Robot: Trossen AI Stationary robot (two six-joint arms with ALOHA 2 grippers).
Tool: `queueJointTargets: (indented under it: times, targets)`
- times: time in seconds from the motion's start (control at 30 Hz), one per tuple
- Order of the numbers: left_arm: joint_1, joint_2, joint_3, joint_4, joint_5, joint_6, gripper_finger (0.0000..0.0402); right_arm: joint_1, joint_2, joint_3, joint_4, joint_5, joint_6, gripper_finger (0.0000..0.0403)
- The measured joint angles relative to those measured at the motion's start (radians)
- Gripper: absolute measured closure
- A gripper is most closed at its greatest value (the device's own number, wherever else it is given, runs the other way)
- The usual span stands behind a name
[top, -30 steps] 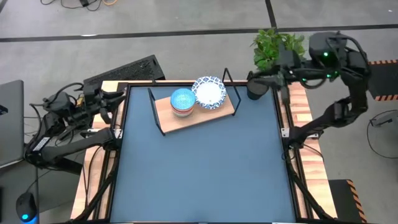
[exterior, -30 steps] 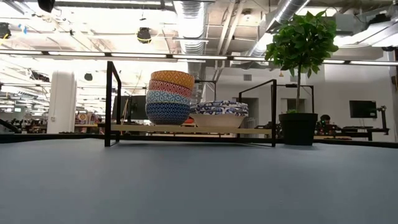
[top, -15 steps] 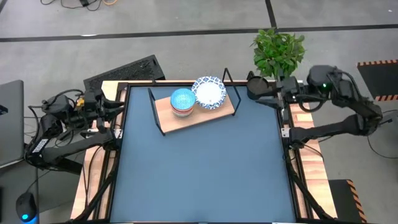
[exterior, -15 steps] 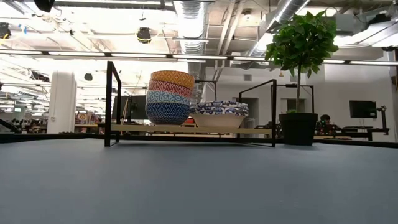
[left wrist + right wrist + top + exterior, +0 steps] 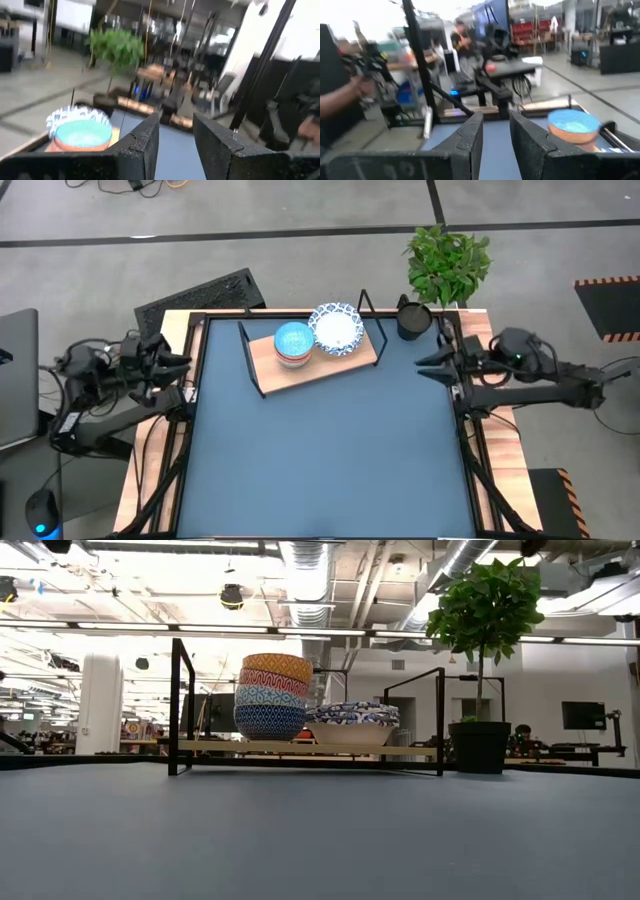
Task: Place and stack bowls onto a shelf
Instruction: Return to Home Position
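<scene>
The shelf [image 5: 322, 364], a light-wood board in a black wire frame, stands on the table at the far middle. On it sit two stacks of bowls. One is of small bowls with a light-blue one on top [image 5: 293, 340] [image 5: 272, 695]. The other is of white bowls with blue-patterned rims [image 5: 337, 328] [image 5: 352, 723]. My left gripper [image 5: 183, 366] [image 5: 176, 136] hangs level over the table's left edge and is open on nothing. At the right edge my right gripper [image 5: 424, 362] [image 5: 496, 134] is also level, open and without anything in it. Both point inward.
A plant in a black pot [image 5: 411, 320] stands at the far right corner. A large black slab lies beyond the far left corner. The blue tabletop [image 5: 320, 450] stretches in front of the shelf. People show in the room beyond.
My right arm has come down from high over the far right corner and drawn toward the near edge; its gripper now lies level along the right edge. My left gripper has shifted a little toward the near edge and turned. The bowls and shelf have stayed put.
</scene>
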Motion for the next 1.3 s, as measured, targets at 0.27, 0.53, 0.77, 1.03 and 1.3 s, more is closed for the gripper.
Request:
queueJointTargets:
  times: [0.27, 0.53, 0.77, 1.03, 1.3]
  targets:
    - [0.003, -0.033, -0.219, 0.220, 0.110, -0.076, 0.0295, 0.023, -0.214, -0.188, 0.114, 0.001, 0.075, 0.0280]
    - [-0.034, -0.058, -0.430, 0.559, 0.183, -0.168, 0.0295, 0.026, -0.405, -0.424, 0.274, 0.001, 0.138, 0.0280]
    - [-0.119, -0.080, -0.510, 0.544, 0.155, -0.148, 0.0295, 0.028, -0.465, -0.588, 0.393, 0.001, 0.240, 0.0280]
    - [-0.255, -0.080, -0.650, 0.728, 0.096, -0.148, 0.0295, 0.055, -0.458, -0.650, 0.485, 0.001, 0.230, 0.0280]
    - [-0.418, -0.079, -0.765, 0.749, -0.033, -0.096, 0.0295, 0.109, -0.454, -0.652, 0.458, 0.001, 0.165, 0.0280]
